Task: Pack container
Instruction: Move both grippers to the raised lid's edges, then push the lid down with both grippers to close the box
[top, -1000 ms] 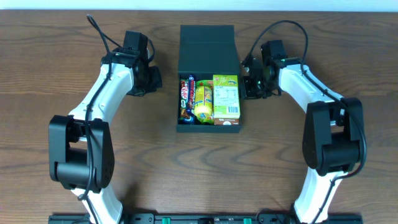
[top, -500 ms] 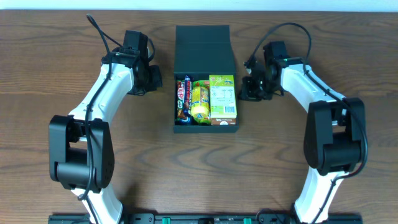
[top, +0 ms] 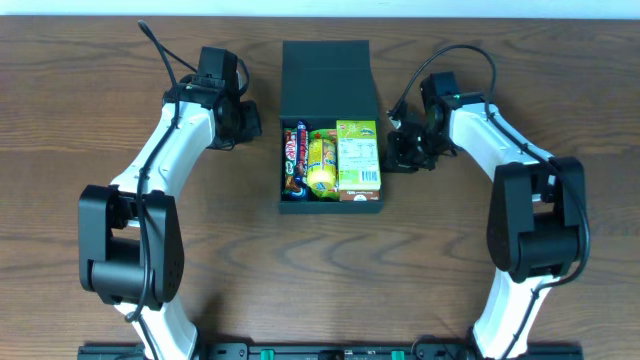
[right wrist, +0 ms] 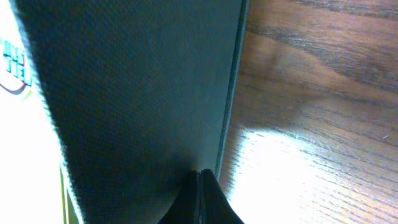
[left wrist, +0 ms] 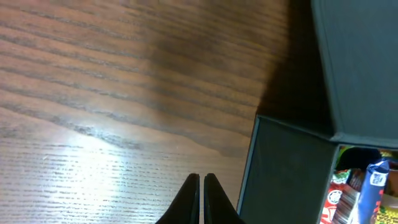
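Dark wood-grain worktop [top: 100, 100], overhead cam looking straight down, arm bases at the near edge.

container [top: 330, 206] sits mid-worktop between the two arms. Left tool [top: 252, 128] is off its left wall, near but apart; the left wrist cam shows bare wood between the tips [left wrist: 201, 186] and the wall [left wrist: 280, 168]. Right tool [top: 392, 152] is at the right wall, about level with the middle of the open compartment. On the right wrist cam the tips [right wrist: 200, 186] sit right against the dark wall [right wrist: 124, 93]; it looks like contact, but I can't confirm.

Both tools are clenched, fingers pressed together, nothing between them.

Versus a second ago: the container is slightly further to the robot's left. Versus half a second ago: no box movement that I can see, and the right tool has stayed at the wall. The left arm is unchanged across all three frames.

Orientation: the long axis runs near-to-far, away from the arm bases, roughly square to the worktop edge. The flap lid [top: 325, 75] is open at the far end; its tilt can't be read from above. The open compartment is at the near end, facing up. Inside, left to right: red bar [top: 291, 152], yellow pack [top: 320, 165], green carton [top: 359, 155], all lying lengthwise along the box axis.
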{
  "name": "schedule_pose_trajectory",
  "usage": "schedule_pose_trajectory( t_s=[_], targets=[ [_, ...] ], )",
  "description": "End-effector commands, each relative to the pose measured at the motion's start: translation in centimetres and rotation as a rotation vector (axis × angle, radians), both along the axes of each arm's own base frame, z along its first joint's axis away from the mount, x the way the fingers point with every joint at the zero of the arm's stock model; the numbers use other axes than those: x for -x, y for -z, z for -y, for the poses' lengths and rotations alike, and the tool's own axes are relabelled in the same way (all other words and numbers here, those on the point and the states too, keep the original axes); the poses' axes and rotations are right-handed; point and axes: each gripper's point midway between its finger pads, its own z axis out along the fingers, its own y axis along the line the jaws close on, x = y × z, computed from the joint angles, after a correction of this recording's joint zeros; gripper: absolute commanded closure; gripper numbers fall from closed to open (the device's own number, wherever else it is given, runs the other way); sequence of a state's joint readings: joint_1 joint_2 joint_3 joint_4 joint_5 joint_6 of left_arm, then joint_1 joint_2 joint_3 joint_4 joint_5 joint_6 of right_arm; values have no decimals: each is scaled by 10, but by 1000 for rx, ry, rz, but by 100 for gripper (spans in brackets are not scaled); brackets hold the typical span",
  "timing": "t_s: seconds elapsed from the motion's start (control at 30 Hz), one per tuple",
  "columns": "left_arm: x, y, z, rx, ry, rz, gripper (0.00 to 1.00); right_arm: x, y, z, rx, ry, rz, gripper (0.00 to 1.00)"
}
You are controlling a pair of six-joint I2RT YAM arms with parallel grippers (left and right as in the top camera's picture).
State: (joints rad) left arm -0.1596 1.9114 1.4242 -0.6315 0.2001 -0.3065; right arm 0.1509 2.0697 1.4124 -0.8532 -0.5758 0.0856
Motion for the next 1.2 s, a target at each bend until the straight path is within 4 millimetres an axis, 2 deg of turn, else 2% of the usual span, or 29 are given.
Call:
schedule_pose_trajectory(
  t_s=[0.0, 0.3, 0.4, 0.53, 0.7, 0.83, 0.97, 1.1, 1.17],
  targets=[
    [-3, -3, -1, -3, 10, 17, 94, 3, -7, -16, -89, -34, -7, 99],
    [-10, -5, 0, 1, 9, 45, 94, -1, -7, -15, -87, -30, 10, 98],
    [-14, -7, 0, 4, 9, 65, 95, -20, -1, 0, -21, 38, 57, 98],
    [-24, -9, 2, 12, 6, 101, 94, -53, -7, 10, -41, 130, 147, 98],
    [-37, 9, 8, 46, -9, 106, 95, -89, -17, 17, -62, 200, 271, 99],
    [-60, 16, 16, 127, -17, 108, 95, -106, -12, 20, -79, 265, 288, 99],
    [-81, 20, 22, 191, -17, 71, 95, -114, -1, 13, -143, 252, 253, 99],
    [-90, 28, 33, 233, 0, 15, 95, -125, 3, 6, -181, 237, 229, 99],
    [-90, 37, 38, 262, -2, -30, 94, -130, 4, 2, -205, 230, 218, 99]
  ],
)
